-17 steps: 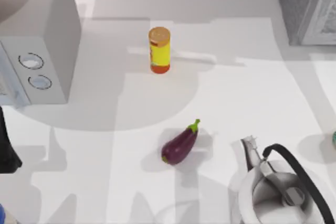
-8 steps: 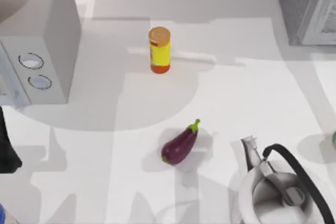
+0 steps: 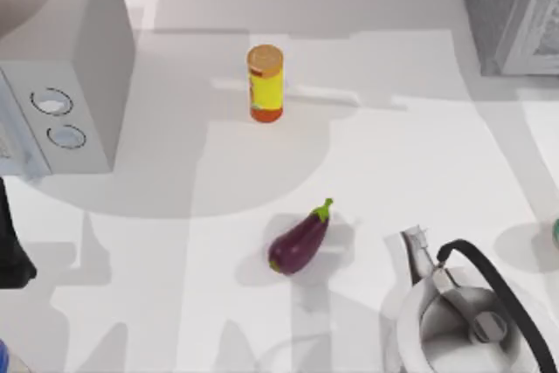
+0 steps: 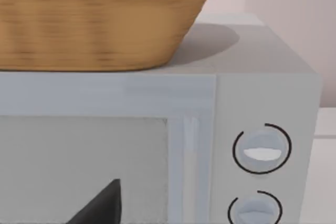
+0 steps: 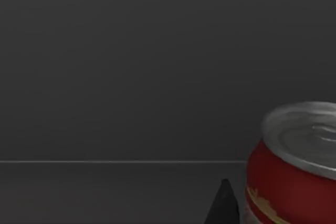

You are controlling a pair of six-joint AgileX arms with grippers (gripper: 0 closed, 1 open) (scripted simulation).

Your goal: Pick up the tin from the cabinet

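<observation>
While the right gripper (image 5: pixel 224 205) reaches into the dark cabinet (image 5: pixel 131 66), the tin (image 5: pixel 294 166) stands upright just beside its visible fingertip, ungrasped. Finger spread cannot be told. Step: approach. Next: centre on the tin, then close. Left arm idles facing the microwave (image 4: pixel 252 108).

On the table (image 3: pixel 393 155): one microwave (image 3: pixel 61 102), one basket (image 4: pixel 100 19), one yellow canister (image 3: pixel 265 83), one eggplant (image 3: pixel 300 242), one kettle (image 3: pixel 463 321), one cabinet (image 3: pixel 511 6), one red tin (image 5: pixel 294 166).
</observation>
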